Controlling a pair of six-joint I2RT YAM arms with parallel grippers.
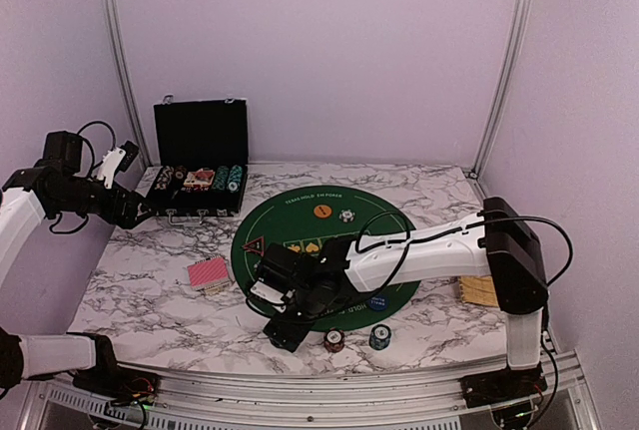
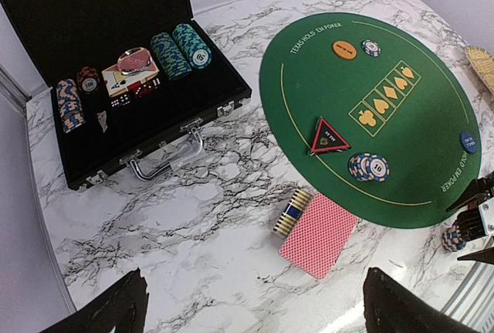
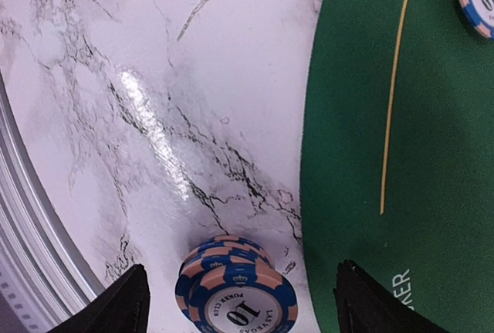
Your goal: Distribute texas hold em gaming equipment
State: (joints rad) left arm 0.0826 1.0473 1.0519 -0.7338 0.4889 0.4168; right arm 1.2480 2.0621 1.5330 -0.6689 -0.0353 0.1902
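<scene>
A stack of blue-and-pink "10" poker chips [image 3: 235, 290] stands on the marble just off the edge of the green mat [image 3: 401, 155]. My right gripper [image 3: 247, 310] is open around the stack, with a gap on each side. In the top view that gripper [image 1: 285, 325] hides the stack. A second blue-pink stack [image 2: 368, 167] sits on the mat beside the red-black triangle marker [image 2: 329, 137]. Red-backed cards [image 2: 319, 234] lie on the marble with a chip roll [image 2: 291, 212] on its side against them. My left gripper [image 2: 255, 317] hangs open and empty, high above the marble near the case.
The open black chip case [image 2: 116, 62] holds more chips and cards at the back left. An orange button [image 2: 344, 49], a single chip [image 2: 371, 47] and a blue button [image 2: 468, 141] lie on the mat. Dark red [image 1: 333, 340] and teal [image 1: 379, 336] stacks stand near the front edge; a wicker basket [image 1: 477, 290] stands right.
</scene>
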